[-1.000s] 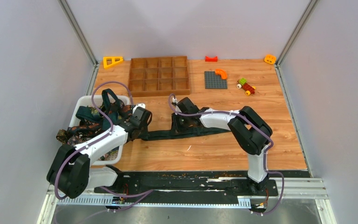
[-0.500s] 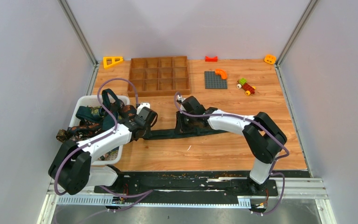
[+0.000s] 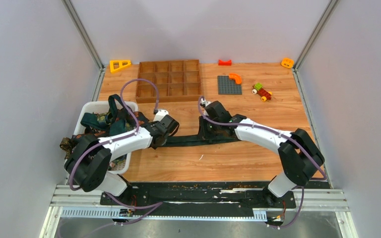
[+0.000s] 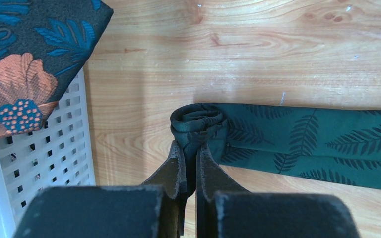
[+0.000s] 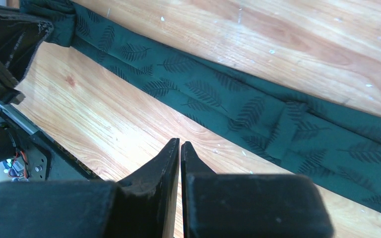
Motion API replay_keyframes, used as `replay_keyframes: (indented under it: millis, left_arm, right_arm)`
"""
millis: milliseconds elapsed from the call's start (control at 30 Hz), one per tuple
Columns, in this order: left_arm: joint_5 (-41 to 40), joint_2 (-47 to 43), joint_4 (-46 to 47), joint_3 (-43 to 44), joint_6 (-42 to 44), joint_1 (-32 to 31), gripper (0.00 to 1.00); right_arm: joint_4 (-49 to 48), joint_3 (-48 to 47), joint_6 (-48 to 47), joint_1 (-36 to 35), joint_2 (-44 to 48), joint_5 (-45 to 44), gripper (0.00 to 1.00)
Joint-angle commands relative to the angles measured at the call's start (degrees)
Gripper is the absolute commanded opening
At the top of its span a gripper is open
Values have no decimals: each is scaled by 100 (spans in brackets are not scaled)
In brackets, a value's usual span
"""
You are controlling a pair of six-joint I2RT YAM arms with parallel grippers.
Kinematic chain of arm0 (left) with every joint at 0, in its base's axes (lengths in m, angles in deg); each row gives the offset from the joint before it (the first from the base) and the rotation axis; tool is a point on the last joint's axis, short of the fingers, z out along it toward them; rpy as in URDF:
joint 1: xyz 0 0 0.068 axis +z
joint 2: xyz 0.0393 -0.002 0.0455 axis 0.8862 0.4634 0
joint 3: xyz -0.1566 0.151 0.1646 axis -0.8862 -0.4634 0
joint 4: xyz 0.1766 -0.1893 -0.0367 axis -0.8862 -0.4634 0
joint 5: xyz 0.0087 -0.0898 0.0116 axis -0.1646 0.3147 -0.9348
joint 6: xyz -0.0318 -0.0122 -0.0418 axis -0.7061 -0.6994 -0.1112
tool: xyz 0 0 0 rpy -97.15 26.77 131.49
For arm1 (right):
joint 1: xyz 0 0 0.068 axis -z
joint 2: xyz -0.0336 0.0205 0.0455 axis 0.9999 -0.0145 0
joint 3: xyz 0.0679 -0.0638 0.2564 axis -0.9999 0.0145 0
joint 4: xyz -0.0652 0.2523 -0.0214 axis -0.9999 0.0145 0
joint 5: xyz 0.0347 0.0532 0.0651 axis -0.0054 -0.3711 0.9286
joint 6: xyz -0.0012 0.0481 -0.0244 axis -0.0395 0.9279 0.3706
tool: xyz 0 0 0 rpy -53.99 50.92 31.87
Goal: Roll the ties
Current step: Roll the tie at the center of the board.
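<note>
The green fern tie (image 4: 302, 141) lies flat mid-table, its 9 o'clock end curled into 1 loose coil (image 4: 197, 119). The left gripper (image 4: 191, 154) clamps that coil. The right gripper (image 5: 179, 147), jaws together and seemingly empty, hovers nearby. A slipping pinch could unravel it.

**One tie laid out, a heap uncounted, small pieces by number**

On the bench (image 3: 278, 114) lies one green tie (image 3: 188, 140) with a fern print. One white basket (image 3: 95, 103) holds a heap of ties (image 3: 101, 121), too tangled to count. One floral tie (image 4: 25, 64) shows at the basket's edge.

There is one wooden tray (image 3: 171, 98) with twelve compartments, four across and three deep.

The small pieces:
- one yellow triangle (image 3: 120, 65)
- one red block (image 3: 224, 62)
- one orange block (image 3: 287, 62)
- one grey baseplate (image 3: 226, 87) bearing one orange curved piece (image 3: 235, 77)
- one brick car (image 3: 262, 91)

There are two arms, the left arm (image 3: 124, 143) and the right arm (image 3: 258, 135). Each carries one hand: the left hand (image 4: 191, 153) and the right hand (image 5: 179, 146).
</note>
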Motion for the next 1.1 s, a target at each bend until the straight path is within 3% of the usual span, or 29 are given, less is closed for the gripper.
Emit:
replay_keyframes:
  millis: [0,633,1067]
  left_arm:
    - [-415,261,-33,190,-33,-108,0]
    - [-666,1202,-228,733,-312,-631,0]
    - [-1448,1029,-640,894,-461,-820,0]
  right_arm:
    - [104,60,-161,179,520,-159,7]
    - [269,185,-220,346,1007,-166,8]
    - [-143,240,-63,356,591,12,8]
